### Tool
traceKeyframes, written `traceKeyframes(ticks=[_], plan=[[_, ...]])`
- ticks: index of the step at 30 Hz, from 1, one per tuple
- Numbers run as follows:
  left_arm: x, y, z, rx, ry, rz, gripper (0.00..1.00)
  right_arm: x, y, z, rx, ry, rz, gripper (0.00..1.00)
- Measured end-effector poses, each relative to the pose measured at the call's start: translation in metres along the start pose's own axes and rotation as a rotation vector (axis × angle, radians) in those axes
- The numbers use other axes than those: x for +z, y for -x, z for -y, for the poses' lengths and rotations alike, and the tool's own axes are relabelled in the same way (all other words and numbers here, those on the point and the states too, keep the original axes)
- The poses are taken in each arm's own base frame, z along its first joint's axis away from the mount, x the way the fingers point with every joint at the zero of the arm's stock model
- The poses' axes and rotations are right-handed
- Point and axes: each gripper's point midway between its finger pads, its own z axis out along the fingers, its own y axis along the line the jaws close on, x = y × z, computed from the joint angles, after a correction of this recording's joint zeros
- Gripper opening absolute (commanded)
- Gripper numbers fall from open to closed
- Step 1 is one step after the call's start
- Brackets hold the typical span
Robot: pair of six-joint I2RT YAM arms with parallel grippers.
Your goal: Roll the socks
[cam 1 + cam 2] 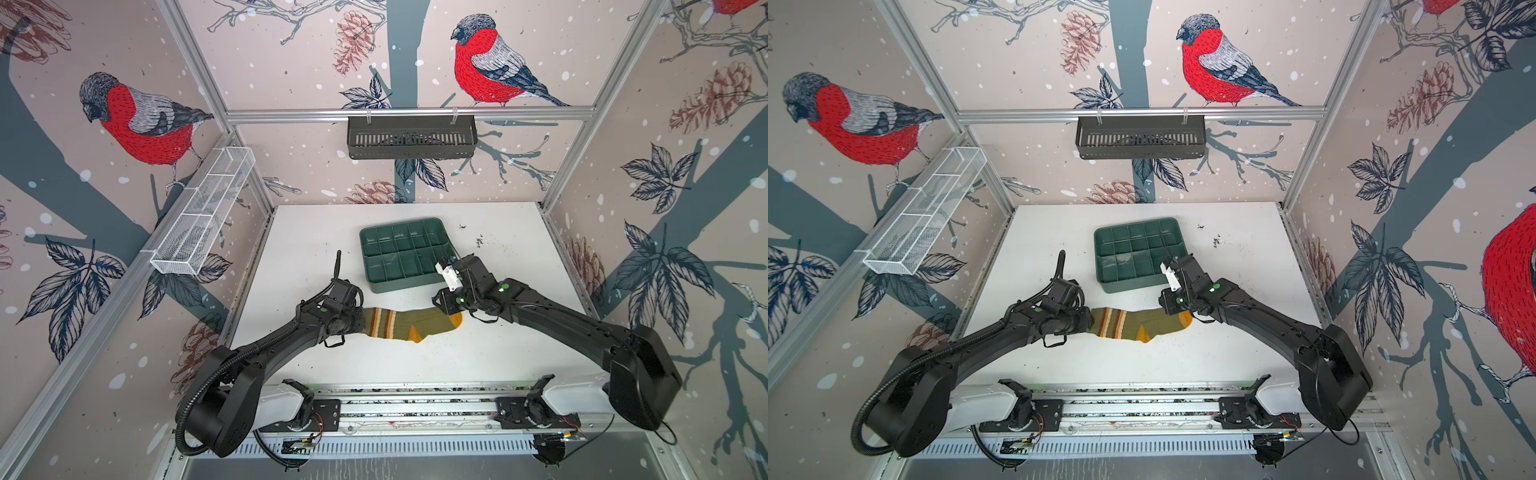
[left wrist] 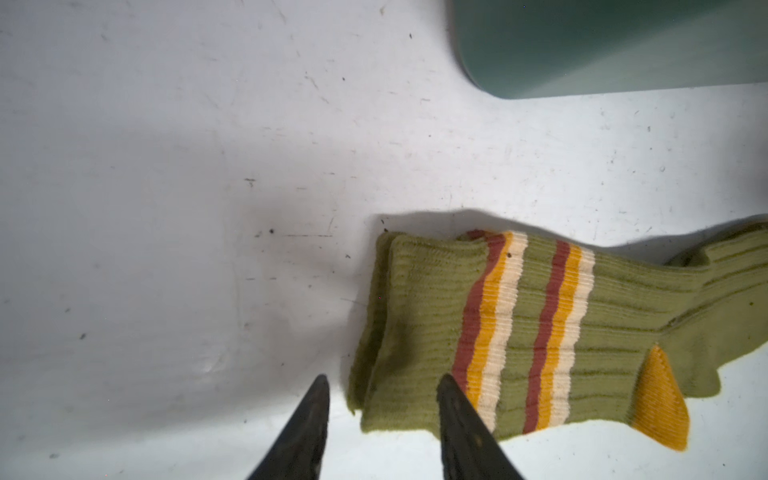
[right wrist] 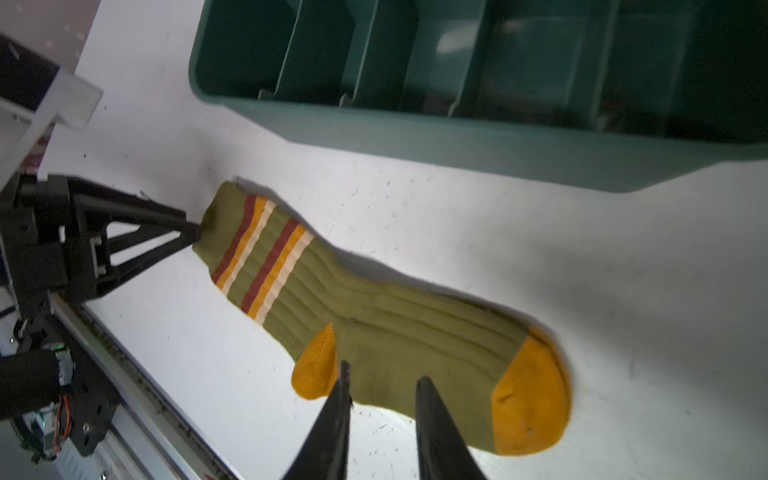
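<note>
The white table (image 1: 498,357), scuffed and speckled, carries a rigid green tray (image 1: 399,287) of square compartments; just in front of it and not touching it, the socks (image 1: 399,326) lie flat, seemingly one stacked on the other, a soft, limp, ribbed olive knit; the roll looks not yet begun; the left gripper (image 2: 384,378) has its jaws spread astride the striped cuff edge; the right gripper (image 3: 384,372) hangs spread over the foot, between mustard heel and toe; next, probably, pinch one end and turn it over tightly, keeping both layers aligned.
</note>
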Motion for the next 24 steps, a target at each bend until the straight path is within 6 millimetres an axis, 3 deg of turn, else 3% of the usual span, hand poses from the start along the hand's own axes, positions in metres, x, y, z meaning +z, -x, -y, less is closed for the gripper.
traceKeyframes(ticks=[7, 24], plan=[[0.004, -0.001, -0.002, -0.002, 0.01, -0.007, 0.44, 0.028, -0.017, -0.036, -0.036, 0.073, -0.072, 0.26], [0.017, 0.001, -0.005, -0.008, 0.002, -0.004, 0.36, 0.066, -0.028, -0.066, -0.063, 0.133, -0.14, 0.22]])
